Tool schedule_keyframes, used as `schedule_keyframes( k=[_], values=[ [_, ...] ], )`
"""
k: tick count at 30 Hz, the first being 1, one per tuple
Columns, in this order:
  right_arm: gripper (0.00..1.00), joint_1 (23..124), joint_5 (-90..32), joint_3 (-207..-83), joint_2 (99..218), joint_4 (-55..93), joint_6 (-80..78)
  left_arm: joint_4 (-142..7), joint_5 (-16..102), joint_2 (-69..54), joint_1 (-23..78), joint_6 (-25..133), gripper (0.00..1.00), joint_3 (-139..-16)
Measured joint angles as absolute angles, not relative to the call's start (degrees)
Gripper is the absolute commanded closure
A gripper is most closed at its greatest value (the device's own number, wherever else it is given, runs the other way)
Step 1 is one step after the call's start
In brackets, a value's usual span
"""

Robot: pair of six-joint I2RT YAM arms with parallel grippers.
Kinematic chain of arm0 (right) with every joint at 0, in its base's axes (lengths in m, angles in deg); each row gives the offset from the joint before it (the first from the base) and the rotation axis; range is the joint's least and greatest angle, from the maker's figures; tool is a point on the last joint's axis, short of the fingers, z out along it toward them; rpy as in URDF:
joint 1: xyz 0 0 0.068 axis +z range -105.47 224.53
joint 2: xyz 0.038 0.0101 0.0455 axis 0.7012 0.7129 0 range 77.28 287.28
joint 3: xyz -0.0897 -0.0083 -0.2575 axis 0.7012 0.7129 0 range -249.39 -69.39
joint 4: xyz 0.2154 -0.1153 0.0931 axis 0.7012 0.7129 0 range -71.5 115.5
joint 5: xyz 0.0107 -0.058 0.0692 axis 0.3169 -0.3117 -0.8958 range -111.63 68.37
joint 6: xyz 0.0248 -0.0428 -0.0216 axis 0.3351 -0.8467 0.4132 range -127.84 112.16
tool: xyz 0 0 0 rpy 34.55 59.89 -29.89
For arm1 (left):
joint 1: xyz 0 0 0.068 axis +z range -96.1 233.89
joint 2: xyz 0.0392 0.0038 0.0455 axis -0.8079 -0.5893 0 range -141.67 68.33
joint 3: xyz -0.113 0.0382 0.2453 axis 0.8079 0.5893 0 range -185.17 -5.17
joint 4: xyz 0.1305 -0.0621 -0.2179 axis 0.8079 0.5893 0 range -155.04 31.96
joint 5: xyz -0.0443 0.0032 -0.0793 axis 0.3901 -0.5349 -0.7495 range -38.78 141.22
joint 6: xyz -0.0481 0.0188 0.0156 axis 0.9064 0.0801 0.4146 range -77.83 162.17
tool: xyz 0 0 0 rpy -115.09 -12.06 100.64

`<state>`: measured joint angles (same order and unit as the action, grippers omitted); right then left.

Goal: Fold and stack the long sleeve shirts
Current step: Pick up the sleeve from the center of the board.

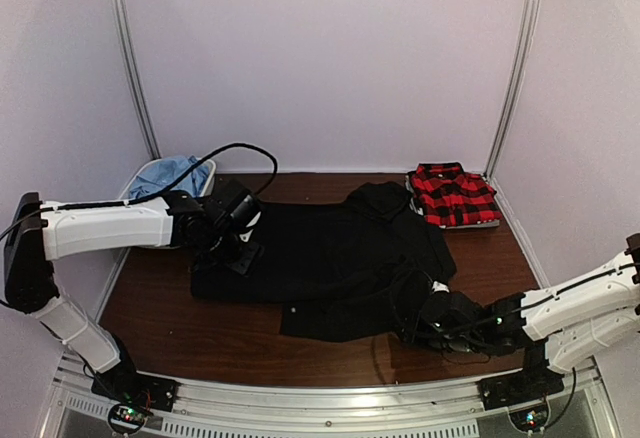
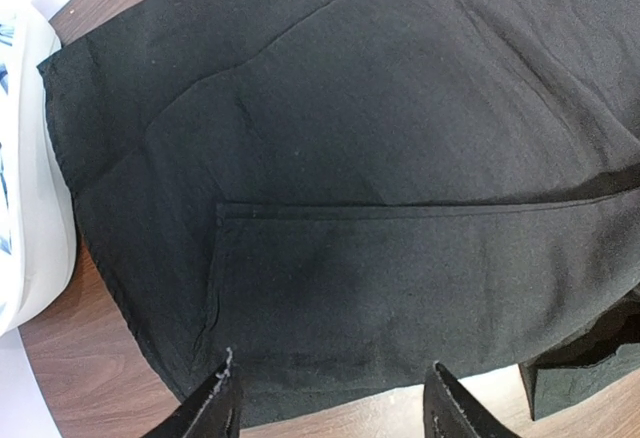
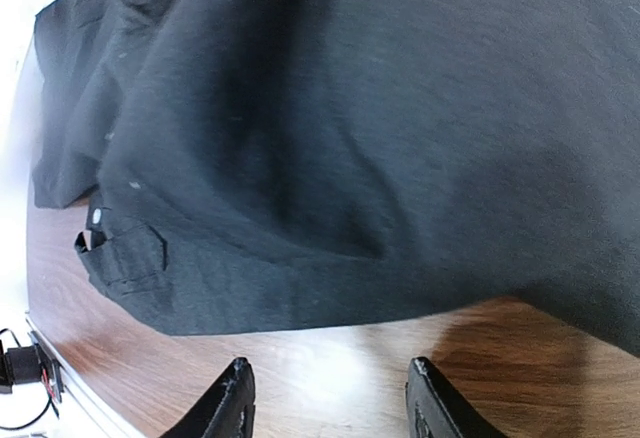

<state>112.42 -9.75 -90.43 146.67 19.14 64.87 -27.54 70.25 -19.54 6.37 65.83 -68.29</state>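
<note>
Overhead, the plain black long sleeve shirt lies spread across the middle of the dark brown wooden table. Its collar end is bunched toward the far right, just beside the folded red-and-black plaid shirt in the far right corner. That view also shows the crumpled light blue shirt heaped in the white plastic bin at the far left. Close up, the left wrist camera shows matte, finely woven black cloth lying flat with a stitched seam running across it. The left gripper has its fingers well apart above the hem, gripping nothing. The right wrist camera alone picks out a cuff with a small white button at the shirt's rumpled near edge. The right gripper is parted over glossy bare wood, just short of the cloth, holding nothing.
</note>
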Motion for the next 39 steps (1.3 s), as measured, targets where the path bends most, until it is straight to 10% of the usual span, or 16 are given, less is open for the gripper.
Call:
schedule_keyframes(
  k=[22,39],
  values=[
    [0.56,109.7,-3.4,-86.3,150.4,9.0,69.2,-27.7,70.2,-19.9,6.4,65.6,0.36,-68.2],
    [1.00,109.2,-4.6,-88.9,154.4,6.8,65.9,-27.7,70.6,-19.9,6.4,64.7,0.36,-67.3]
  ],
)
